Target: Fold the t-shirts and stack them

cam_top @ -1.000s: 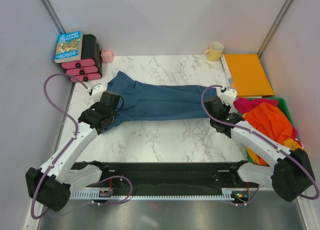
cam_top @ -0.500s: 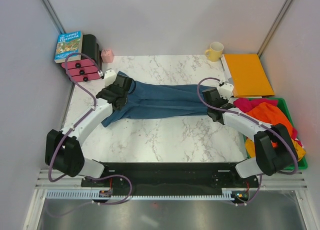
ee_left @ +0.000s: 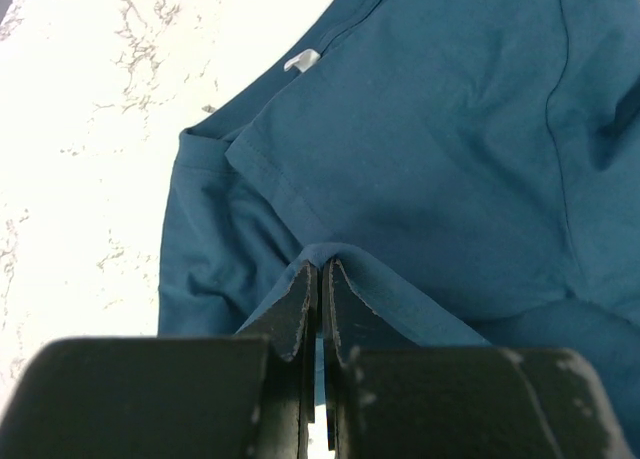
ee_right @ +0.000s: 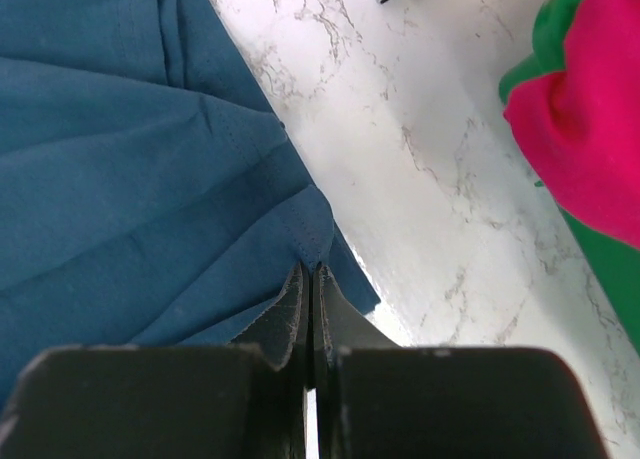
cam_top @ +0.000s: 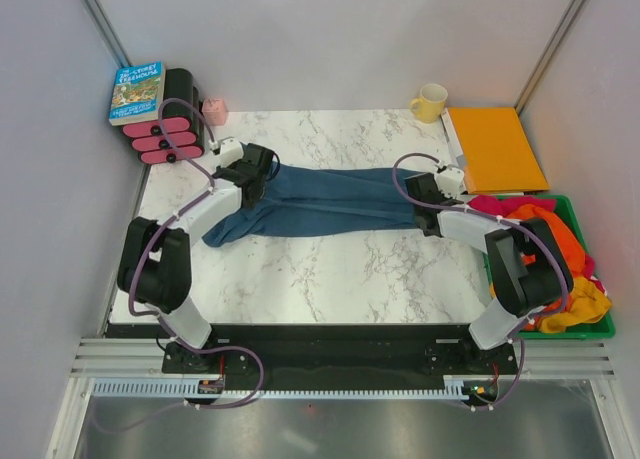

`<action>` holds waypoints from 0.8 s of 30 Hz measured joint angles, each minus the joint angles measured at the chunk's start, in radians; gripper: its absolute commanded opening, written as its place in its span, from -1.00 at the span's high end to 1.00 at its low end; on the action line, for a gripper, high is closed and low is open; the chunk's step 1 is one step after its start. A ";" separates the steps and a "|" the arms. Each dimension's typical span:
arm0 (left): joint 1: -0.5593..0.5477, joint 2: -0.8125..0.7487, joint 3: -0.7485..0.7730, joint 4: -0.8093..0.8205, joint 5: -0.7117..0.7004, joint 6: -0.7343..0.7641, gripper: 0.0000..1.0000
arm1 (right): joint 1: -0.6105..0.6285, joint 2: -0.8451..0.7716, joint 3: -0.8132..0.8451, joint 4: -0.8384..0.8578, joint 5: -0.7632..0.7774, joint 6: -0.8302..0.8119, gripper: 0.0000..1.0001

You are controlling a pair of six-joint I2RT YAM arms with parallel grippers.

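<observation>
A blue t-shirt [cam_top: 330, 204] lies stretched across the back of the marble table, bunched into a long band. My left gripper [cam_top: 262, 169] is shut on a fold of it near the collar end [ee_left: 322, 262]. My right gripper [cam_top: 424, 201] is shut on its hem edge at the right end [ee_right: 311, 267]. The right one holds the cloth just above the table, the left one somewhat higher. More shirts, orange [cam_top: 545, 241], pink [cam_top: 490, 209] and yellow [cam_top: 580, 304], are heaped in a green bin [cam_top: 572, 211] at the right.
A marble tabletop [cam_top: 330, 274] lies in front of the shirt. A book [cam_top: 136, 91] on a black and pink rack [cam_top: 172, 129] and a small pink box [cam_top: 214, 111] stand at the back left. A yellow mug [cam_top: 430, 102] and an orange folder [cam_top: 495, 147] are at the back right.
Both arms have reached farther back, carrying the front edge of the shirt over toward the back. The shirt is still in a band about as wide as before.
</observation>
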 measured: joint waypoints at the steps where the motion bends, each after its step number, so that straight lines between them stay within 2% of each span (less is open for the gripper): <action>1: 0.003 0.019 0.013 0.001 0.000 0.000 0.96 | -0.003 0.011 0.007 0.003 -0.001 0.001 1.00; 17: 0.021 0.170 0.140 0.016 -0.022 0.000 0.95 | -0.017 0.090 0.111 0.020 0.009 -0.003 1.00; 24: 0.024 0.191 0.168 0.014 -0.030 0.002 0.96 | -0.020 0.089 0.127 0.064 0.021 -0.033 1.00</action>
